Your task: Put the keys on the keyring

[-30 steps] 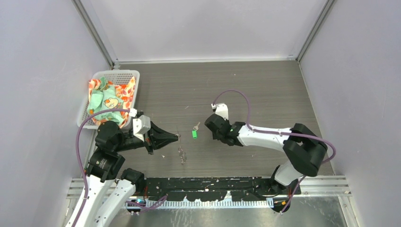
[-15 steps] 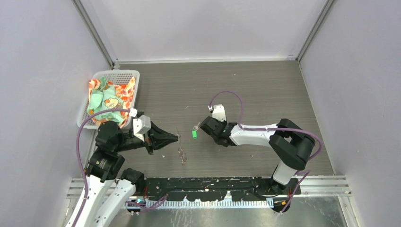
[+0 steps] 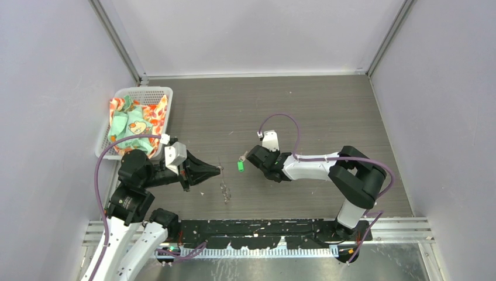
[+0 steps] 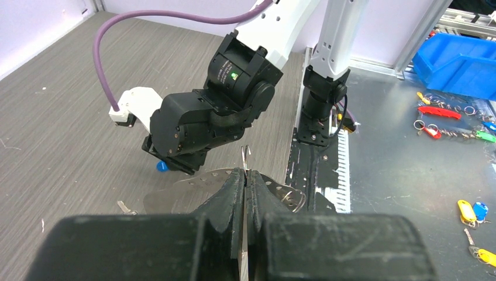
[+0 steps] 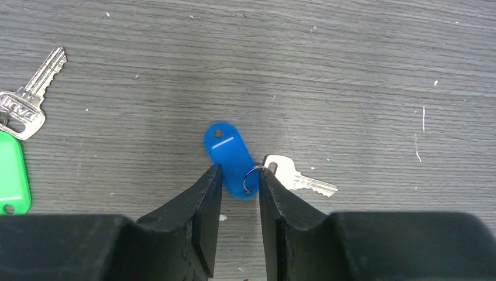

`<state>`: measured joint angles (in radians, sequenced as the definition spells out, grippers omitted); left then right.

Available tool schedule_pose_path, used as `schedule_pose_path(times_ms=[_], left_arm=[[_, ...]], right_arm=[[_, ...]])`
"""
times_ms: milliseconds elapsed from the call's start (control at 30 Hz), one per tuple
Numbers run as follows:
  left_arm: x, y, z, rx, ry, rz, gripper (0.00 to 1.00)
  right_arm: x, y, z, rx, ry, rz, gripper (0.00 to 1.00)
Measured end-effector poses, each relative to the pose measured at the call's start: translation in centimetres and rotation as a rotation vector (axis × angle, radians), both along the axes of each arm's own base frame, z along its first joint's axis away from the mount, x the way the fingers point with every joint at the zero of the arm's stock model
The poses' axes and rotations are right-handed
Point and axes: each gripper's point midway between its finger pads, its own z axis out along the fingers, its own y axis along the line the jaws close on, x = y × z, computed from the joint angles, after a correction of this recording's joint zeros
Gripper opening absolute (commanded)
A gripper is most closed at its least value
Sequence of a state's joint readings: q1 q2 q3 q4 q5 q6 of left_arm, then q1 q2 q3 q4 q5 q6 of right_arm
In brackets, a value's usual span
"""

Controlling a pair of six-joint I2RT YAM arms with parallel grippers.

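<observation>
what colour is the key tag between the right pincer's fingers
Blue tag, clearest in the right wrist view.

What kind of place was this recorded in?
Probably a lab robot cell: plain walls box in the table, and beside it a metal bench holds a blue bin and spare key tags.

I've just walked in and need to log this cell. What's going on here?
The left gripper is shut on the wire keyring. The right gripper is down at the table, with a finger on each side of the blue-tagged key. Whether it grips is unclear. The green-tagged key lies loose nearby.
</observation>
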<state>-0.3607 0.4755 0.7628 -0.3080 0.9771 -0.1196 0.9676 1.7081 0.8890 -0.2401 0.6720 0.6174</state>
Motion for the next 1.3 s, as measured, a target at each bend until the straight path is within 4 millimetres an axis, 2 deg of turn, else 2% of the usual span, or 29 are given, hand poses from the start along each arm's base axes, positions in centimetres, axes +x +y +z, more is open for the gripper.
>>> schedule_pose_path(times_ms=[333, 600, 800, 1033, 1233, 1267, 1300], left_arm=[[0.0, 0.0, 0.0, 0.000, 0.001, 0.001, 0.01], [0.0, 0.0, 0.0, 0.000, 0.004, 0.001, 0.01], [0.0, 0.0, 0.0, 0.000, 0.006, 0.002, 0.01], [0.2, 0.0, 0.0, 0.000, 0.006, 0.009, 0.01], [0.2, 0.0, 0.0, 0.000, 0.006, 0.009, 0.00], [0.2, 0.0, 0.0, 0.000, 0.006, 0.009, 0.01], [0.2, 0.0, 0.0, 0.000, 0.006, 0.009, 0.01]], right_arm=[[-0.3, -1.0, -0.1, -0.002, -0.015, -0.030, 0.26], [-0.9, -1.9, 0.0, 0.000, -0.015, -0.035, 0.07], [-1.4, -1.9, 0.3, 0.022, -0.007, 0.000, 0.01], [-2.0, -0.7, 1.5, 0.108, -0.011, 0.080, 0.01], [-3.4, 0.2, 2.1, 0.196, 0.007, 0.179, 0.01], [-3.6, 0.4, 2.2, 0.211, 0.010, 0.193, 0.02], [-3.7, 0.6, 2.3, 0.222, 0.012, 0.204, 0.12]])
